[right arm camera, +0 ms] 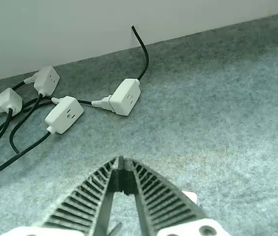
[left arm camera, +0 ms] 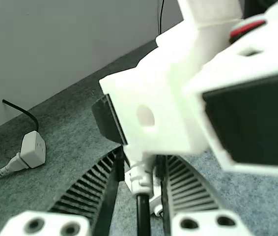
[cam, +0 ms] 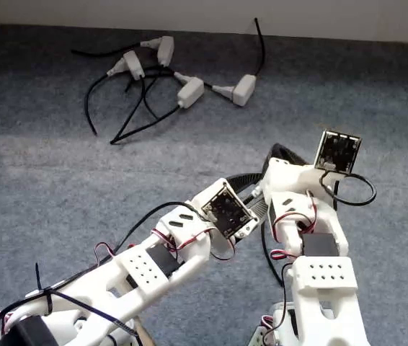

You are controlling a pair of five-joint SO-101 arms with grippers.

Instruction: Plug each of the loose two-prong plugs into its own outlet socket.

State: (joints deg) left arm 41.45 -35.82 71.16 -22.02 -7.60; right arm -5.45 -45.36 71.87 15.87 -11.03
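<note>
Several white outlet sockets on black cords lie in a tangle by the far wall, among them one (cam: 244,89) with a white plug (cam: 222,91) in it and another (cam: 190,91) beside it. In the right wrist view the nearest sockets (right arm camera: 126,96) (right arm camera: 64,114) lie well ahead of my right gripper (right arm camera: 123,164), which is shut with its ribbed fingers pressed together. My left gripper (left arm camera: 140,162) is shut on a small white plug (left arm camera: 141,179) with a black cord (left arm camera: 144,216), right against the right arm's white body (left arm camera: 178,98). In the high view both grippers (cam: 254,193) (cam: 280,153) meet mid-table.
Grey carpet (cam: 60,187) covers the table. A pale wall (cam: 334,14) runs along the far edge behind the sockets. Loose black cords (cam: 117,115) trail from the tangle toward the middle. A small white piece (right arm camera: 190,197) shows beside the right gripper's finger.
</note>
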